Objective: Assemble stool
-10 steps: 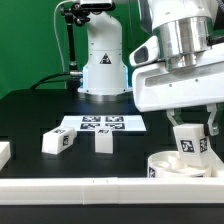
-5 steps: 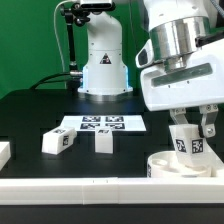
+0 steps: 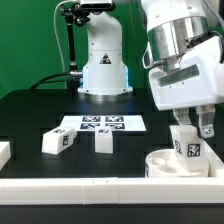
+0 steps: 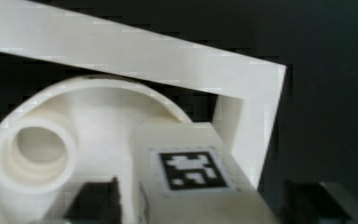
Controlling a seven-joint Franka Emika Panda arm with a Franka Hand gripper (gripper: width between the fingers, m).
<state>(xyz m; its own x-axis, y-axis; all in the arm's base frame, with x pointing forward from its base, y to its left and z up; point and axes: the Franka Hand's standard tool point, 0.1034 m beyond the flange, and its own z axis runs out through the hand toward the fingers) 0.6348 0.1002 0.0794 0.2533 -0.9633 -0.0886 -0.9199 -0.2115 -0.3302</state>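
My gripper [image 3: 190, 138] is shut on a white stool leg [image 3: 187, 150] with a black-and-white tag, holding it upright with its lower end at the round white seat [image 3: 160, 166] at the exterior view's right. In the wrist view the leg [image 4: 190, 165] stands between my two dark fingers [image 4: 98, 200], over the seat [image 4: 78, 115], beside a round socket [image 4: 41, 147]. My gripper [image 4: 208, 202] spans the leg. Two more legs [image 3: 57, 142] [image 3: 103, 141] lie loose mid-table.
The marker board [image 3: 100, 124] lies behind the loose legs. A long white rail [image 3: 70, 186] runs along the front edge, and its corner [image 4: 202, 62] frames the seat in the wrist view. A white block [image 3: 3, 152] sits at the far left. The robot base [image 3: 103, 60] stands behind.
My wrist has turned and tilted, and the held leg has turned with it and sunk slightly toward the seat. The loose legs have not moved.
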